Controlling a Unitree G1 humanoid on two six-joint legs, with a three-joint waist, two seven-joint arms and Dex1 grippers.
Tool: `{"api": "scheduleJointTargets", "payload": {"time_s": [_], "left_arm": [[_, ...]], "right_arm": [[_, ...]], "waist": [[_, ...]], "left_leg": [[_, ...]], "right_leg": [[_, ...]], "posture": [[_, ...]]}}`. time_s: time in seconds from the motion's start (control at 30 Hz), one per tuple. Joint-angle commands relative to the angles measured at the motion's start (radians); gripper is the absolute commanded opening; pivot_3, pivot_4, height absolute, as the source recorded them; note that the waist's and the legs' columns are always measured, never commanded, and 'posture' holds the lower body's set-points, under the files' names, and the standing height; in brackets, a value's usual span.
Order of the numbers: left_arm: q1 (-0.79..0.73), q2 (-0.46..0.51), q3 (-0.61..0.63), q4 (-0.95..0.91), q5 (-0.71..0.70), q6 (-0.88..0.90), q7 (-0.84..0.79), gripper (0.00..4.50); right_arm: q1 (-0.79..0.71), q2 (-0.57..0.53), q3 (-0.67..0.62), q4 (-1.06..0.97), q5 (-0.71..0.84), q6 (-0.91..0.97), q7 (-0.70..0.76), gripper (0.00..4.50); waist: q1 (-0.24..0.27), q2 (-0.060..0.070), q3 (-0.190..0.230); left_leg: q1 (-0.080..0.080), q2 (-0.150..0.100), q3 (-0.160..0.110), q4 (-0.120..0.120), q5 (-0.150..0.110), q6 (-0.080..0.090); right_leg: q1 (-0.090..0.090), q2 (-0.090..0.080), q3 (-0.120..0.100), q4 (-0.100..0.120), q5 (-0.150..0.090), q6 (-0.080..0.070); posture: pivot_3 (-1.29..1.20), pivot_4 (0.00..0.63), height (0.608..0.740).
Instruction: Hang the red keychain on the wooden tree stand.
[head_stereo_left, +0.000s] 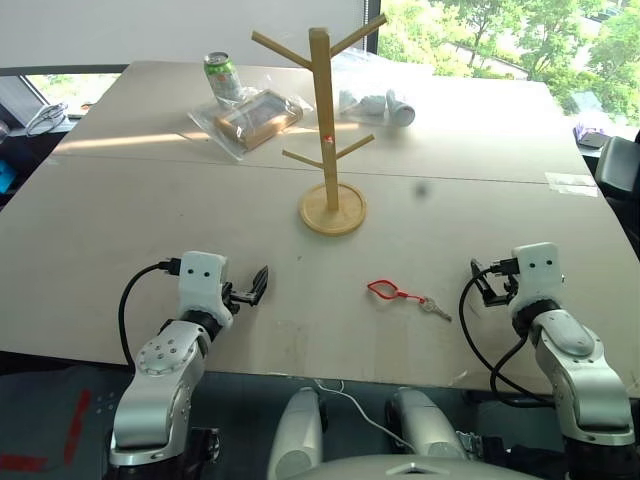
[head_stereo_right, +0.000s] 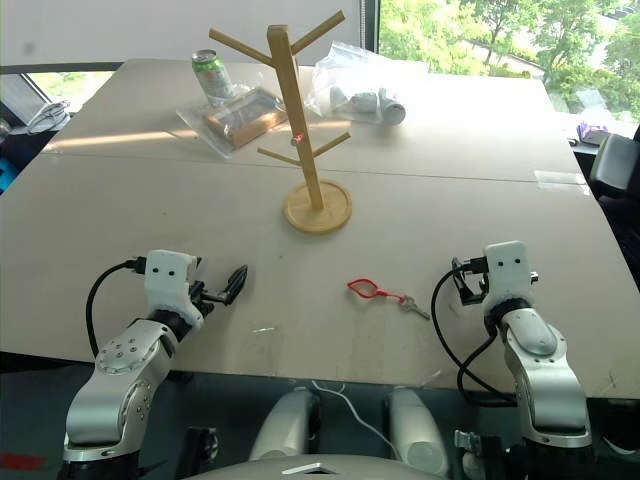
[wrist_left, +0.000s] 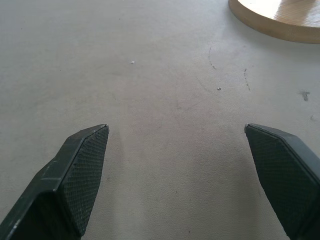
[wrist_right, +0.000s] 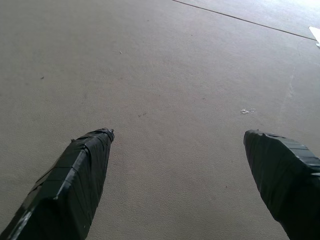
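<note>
Both grippers, left (head_stereo_left: 262, 285) and right (head_stereo_left: 478, 284), gape empty while the keychain (head_stereo_left: 405, 295) lies near the table's (head_stereo_left: 120, 200) front edge, so we should pinch its cord before seeking the stand (head_stereo_left: 327, 130).

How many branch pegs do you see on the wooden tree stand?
4 on the wooden tree stand: two near the top, one to each side, and two lower on the pole, one to each side. More may be hidden behind it.

Both arms forward, forearms roughly parallel, one on each side. Left gripper (head_stereo_left: 257, 285) wide open, fingers (wrist_left: 80, 175) spread, empty, angled slightly down and inward. Right gripper (head_stereo_left: 486, 285) also wide open, fingers (wrist_right: 80, 175) well apart, empty, tilted slightly down.
</note>
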Motion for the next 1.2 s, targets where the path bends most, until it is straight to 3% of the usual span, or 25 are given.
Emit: {"api": "scheduleJointTargets", "payload": {"time_s": [0.03,0.13,0.37,0.47,0.67,1.2], "left_arm": [[-0.013,0.112,0.019,-0.004,-0.066,-0.001,-0.17,4.5],[-0.029,0.326,0.015,0.002,-0.173,-0.007,-0.493,4.5],[-0.092,0.511,0.008,-0.086,-0.375,0.04,-0.768,4.5],[-0.107,0.544,-0.003,-0.111,-0.407,0.049,-0.805,4.5],[-0.163,0.543,-0.062,-0.094,-0.37,-0.005,-0.826,4.5],[-0.2,0.532,-0.094,-0.075,-0.349,-0.04,-0.834,4.5]], "right_arm": [[-0.069,-0.112,-0.021,-0.018,0.07,0.01,0.15,4.47],[-0.175,-0.307,-0.015,-0.024,0.25,0.077,0.47,4.47],[-0.211,-0.517,0.116,-0.063,0.427,0.11,0.798,4.47],[-0.219,-0.52,0.169,-0.055,0.423,0.089,0.817,4.47],[-0.262,-0.431,0.307,0.065,0.266,-0.054,0.748,4.47],[-0.285,-0.356,0.385,0.155,0.158,-0.115,0.714,4.47]], "waist": [[0.0,0.0,0.0],[-0.006,0.001,0.004],[0.003,-0.001,0.004],[0.002,-0.001,0.004],[-0.002,-0.001,0.004],[0.001,-0.001,0.004]], "left_leg": [[0.0,0.0,0.0,0.0,0.0,0.0],[0.0,0.0,0.001,0.001,0.0,0.0],[-0.001,0.001,-0.001,0.0,0.0,0.001],[0.0,0.001,-0.001,0.001,-0.001,0.001],[0.001,0.003,-0.001,0.002,-0.001,0.001],[0.001,0.003,-0.001,0.002,-0.001,0.001]], "right_leg": [[0.0,0.0,0.0,0.0,0.0,0.0],[0.0,0.0,0.0,0.0,0.0,0.0],[0.002,0.001,-0.002,-0.004,-0.001,-0.001],[0.002,0.0,-0.002,-0.003,0.0,0.0],[0.002,0.003,-0.002,-0.001,-0.001,0.0],[0.002,0.003,-0.002,-0.001,0.0,0.0]], "posture": [[0.0,0.15,0.74],[0.0,0.15,0.74],[0.0,0.15,0.74],[0.0,0.15,0.74],[0.0,0.15,0.74],[0.0,0.15,0.74]]}}
